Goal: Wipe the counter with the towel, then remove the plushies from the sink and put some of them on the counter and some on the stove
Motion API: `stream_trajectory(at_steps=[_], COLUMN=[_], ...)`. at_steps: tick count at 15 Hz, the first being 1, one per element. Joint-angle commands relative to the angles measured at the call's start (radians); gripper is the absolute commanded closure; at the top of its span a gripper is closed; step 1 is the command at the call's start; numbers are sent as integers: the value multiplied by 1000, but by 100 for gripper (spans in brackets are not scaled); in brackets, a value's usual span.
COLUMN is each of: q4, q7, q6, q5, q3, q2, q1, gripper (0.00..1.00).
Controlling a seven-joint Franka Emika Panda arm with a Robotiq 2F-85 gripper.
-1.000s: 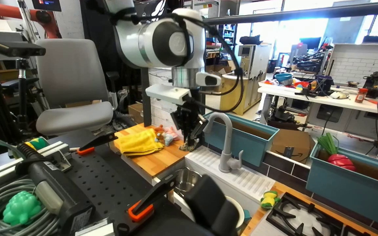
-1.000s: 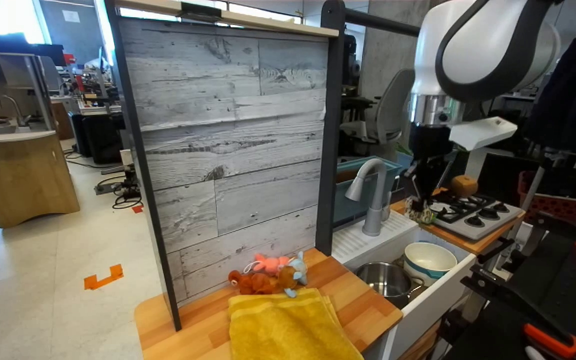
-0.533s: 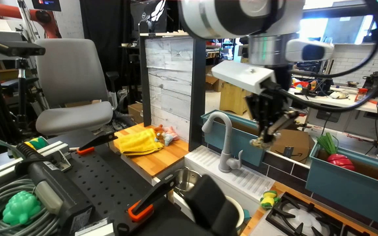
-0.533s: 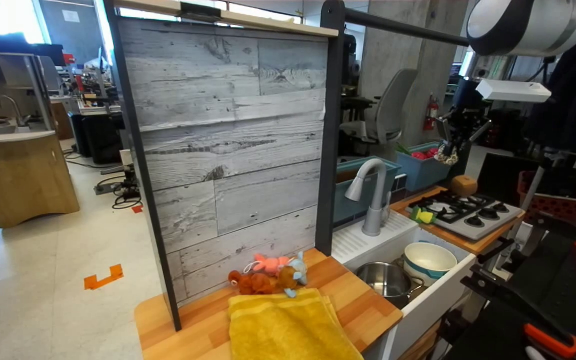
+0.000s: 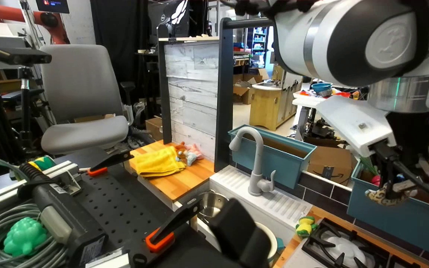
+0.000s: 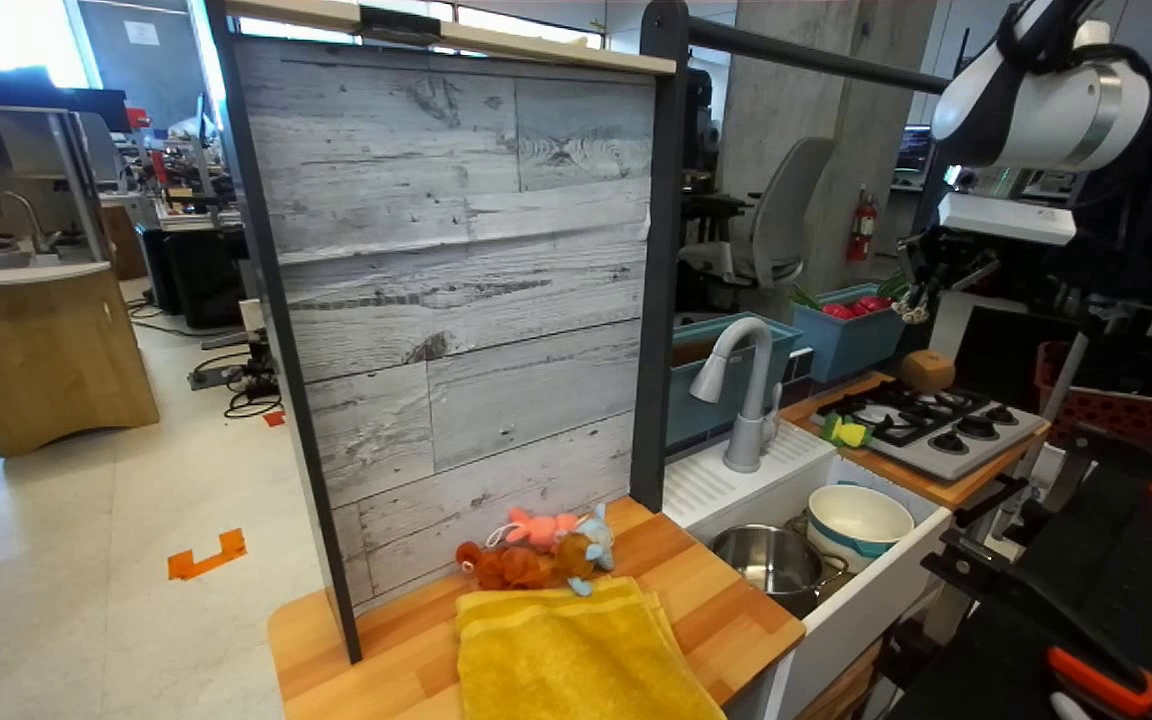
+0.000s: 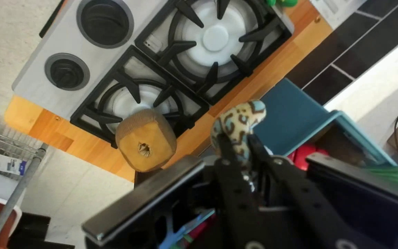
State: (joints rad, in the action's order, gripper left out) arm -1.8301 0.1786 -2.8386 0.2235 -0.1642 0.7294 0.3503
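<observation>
Light-brown butcher-block wood forms the counter (image 6: 726,600), the broadest thing I work at. Next in size come the white sink (image 6: 871,592) and the gas stove (image 7: 102,65), grey metal on top, with black grates and wooden edging.

Folded flat on the counter, the yellow terry towel (image 6: 576,650) should be limp and light, easy to grip; I would pinch it where the fold gives a thick edge. A grey gooseneck tap (image 6: 751,430) rises from the sink's ridged ledge, and in the basin stand a cream bowl (image 6: 861,512) and a steel saucepan (image 6: 766,565). On the stove rests a tan block (image 7: 147,143); whether it is stuffed I cannot tell.

Close along the towel's edge huddle a reddish-brown plush (image 6: 504,567), a pink plush (image 6: 541,530) and a brown-and-blue plush (image 6: 574,555). A green-and-yellow plush (image 6: 848,434) sits on the stove's edging. All look soft enough to forgive a firm squeeze about the body.

Last comes the leopard-print plush (image 7: 235,121), in the air near the stove, caught in my gripper (image 7: 238,140), fingers (image 7: 229,166) narrow about its middle. I judge it nearly weightless, yielding, unbreakable. One end juts past my tips, so it may pivot; I would set it down gently.
</observation>
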Motion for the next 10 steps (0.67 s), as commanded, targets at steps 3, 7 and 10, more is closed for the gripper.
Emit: stream_trajectory(at_steps=[3,7,10], q4=[165,226,250], q7=[214,278,285], q6=[-91,-16,1], q5=[19,5,1], q3=[-92,-138,-163], q2=[228,310,340], q1=[-127,-177,-183], gripper=[90,88,76])
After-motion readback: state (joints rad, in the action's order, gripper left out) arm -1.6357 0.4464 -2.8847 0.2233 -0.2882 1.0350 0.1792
